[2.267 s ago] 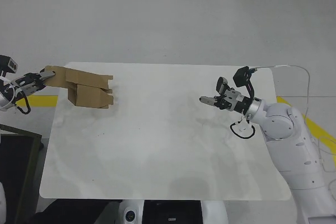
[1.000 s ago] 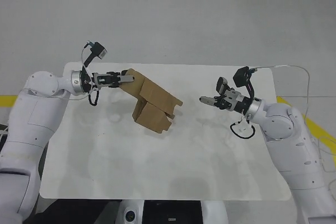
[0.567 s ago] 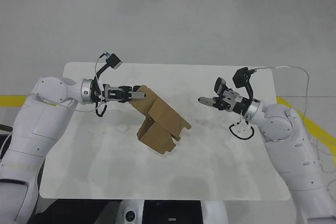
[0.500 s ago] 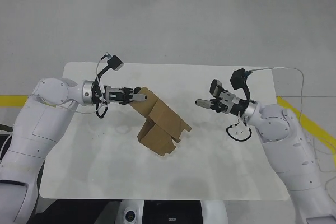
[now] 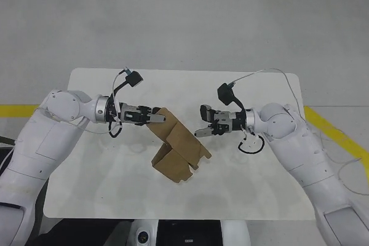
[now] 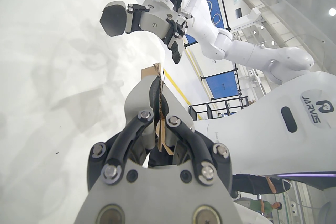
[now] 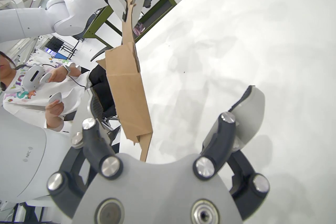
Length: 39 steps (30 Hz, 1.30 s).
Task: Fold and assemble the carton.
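Top view: left jaws, clamped on the carton (image 5: 179,147), have brought it to the spread right jaws for folding.

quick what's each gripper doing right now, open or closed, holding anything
Left gripper: closed on one edge of the carton.
Right gripper: open, holding nothing, close beside the carton.

I see the brown cardboard carton (image 5: 179,142), partly opened out but not yet a box. It hangs tilted over the middle of the table (image 5: 252,184). My left gripper (image 5: 154,115) pinches one end.
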Motion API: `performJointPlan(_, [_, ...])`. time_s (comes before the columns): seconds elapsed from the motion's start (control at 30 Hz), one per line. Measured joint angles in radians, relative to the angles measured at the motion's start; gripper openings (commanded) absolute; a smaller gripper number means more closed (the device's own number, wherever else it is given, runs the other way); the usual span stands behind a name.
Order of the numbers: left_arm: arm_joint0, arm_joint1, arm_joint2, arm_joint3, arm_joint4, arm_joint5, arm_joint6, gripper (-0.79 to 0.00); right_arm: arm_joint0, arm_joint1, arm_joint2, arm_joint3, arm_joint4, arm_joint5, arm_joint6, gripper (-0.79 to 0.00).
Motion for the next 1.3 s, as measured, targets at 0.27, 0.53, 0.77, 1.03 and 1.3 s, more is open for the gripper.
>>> performJointPlan(0.27, [-0.02, 0.025, 0.055, -0.003, -0.018, -0.024, 0.024, -0.785, 0.086, -0.013, -0.187, 0.037, 0.083, -0.034, -0.036, 0.0])
performJointPlan(0.53, [-0.041, 0.044, 0.102, -0.002, -0.04, -0.043, 0.043, -0.785, 0.154, -0.016, -0.33, 0.082, 0.152, -0.069, -0.071, -0.394])
performJointPlan(0.77, [-0.059, 0.063, 0.14, -0.009, -0.06, -0.058, 0.058, -0.785, 0.207, -0.013, -0.437, 0.114, 0.196, -0.1, -0.102, -0.48])
performJointPlan(1.03, [-0.078, 0.08, 0.181, -0.017, -0.072, -0.069, 0.069, -0.785, 0.25, -0.013, -0.527, 0.142, 0.235, -0.138, -0.14, -0.711])
performJointPlan(1.3, [-0.1, 0.094, 0.22, -0.013, -0.066, -0.101, 0.101, 0.0, 0.282, -0.018, -0.581, 0.155, 0.295, -0.138, -0.14, -0.785])
